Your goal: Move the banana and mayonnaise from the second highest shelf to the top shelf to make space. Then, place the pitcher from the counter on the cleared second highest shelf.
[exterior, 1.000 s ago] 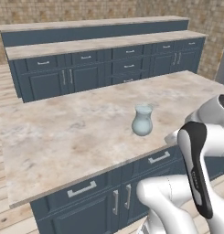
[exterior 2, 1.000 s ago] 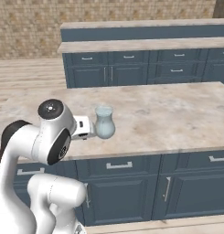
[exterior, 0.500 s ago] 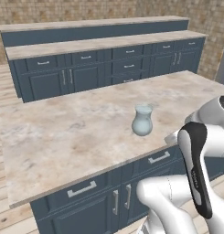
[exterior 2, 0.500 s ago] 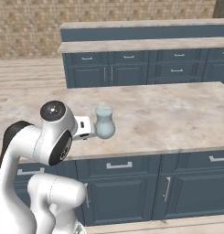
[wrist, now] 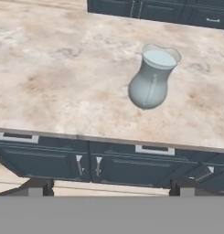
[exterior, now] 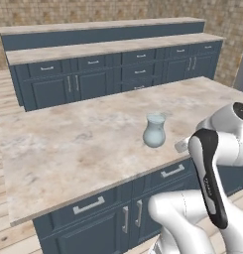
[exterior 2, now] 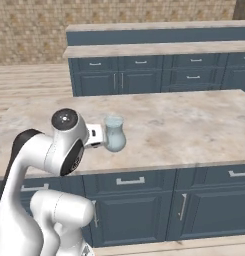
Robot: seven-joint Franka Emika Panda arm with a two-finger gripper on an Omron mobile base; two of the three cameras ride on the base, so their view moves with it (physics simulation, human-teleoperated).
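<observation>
Only the arm has moved since the earlier frames, slightly toward the pitcher, which sits as it did a second ago. Seen from the hand camera, the claw is spread wide, its two dark fingertips rising far apart at the bottom of that view with nothing between them; they hang in front of the dark blue cabinet doors below the front edge of the surface, short of the stone itself. Beyond that edge, the pitcher stands upright on the beige marbled top, near its front edge and well clear of the claw, with its flared rim open upward and its bulbous body casting a soft shadow beside it. In the left base view the pitcher stands alone toward the near right part of the surface, just ahead of the white and dark arm that rises from the lower right. In the right base view the pitcher shows just past the arm's wrist, on the surface above silver bar handles. Behind the surface runs a strip of wooden floor, then the long stepped rows of blue cabinets against a brick wall.
</observation>
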